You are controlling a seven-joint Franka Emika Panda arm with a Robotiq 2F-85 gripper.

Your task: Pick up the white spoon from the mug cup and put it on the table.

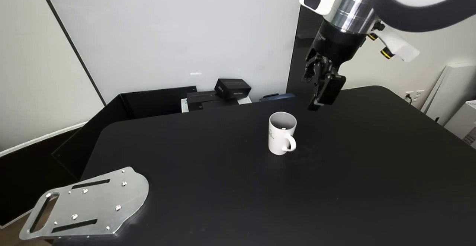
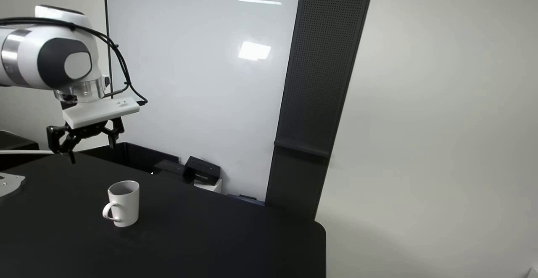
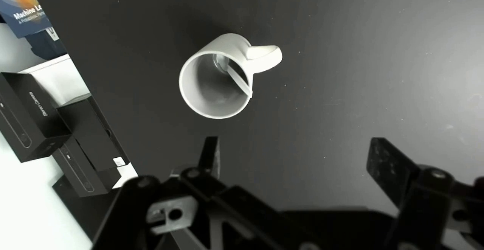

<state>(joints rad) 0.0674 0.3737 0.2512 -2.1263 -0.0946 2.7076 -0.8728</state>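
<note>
Fingers [image 3: 389,166] gape wide. The white spoon [image 3: 239,81] barely tops the mug cup [image 1: 276,140] — a low pinch could topple both toward the far edge of the table [image 1: 215,186].

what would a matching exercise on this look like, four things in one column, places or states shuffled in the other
Column one
1. white spoon
2. fingers
3. mug cup
4. metal plate

Column two
A. standing upright on the black table
B. leaning inside the mug cup
C. grey, with slots
D. spread apart, holding nothing

Pairs: 1-B; 2-D; 3-A; 4-C
</note>
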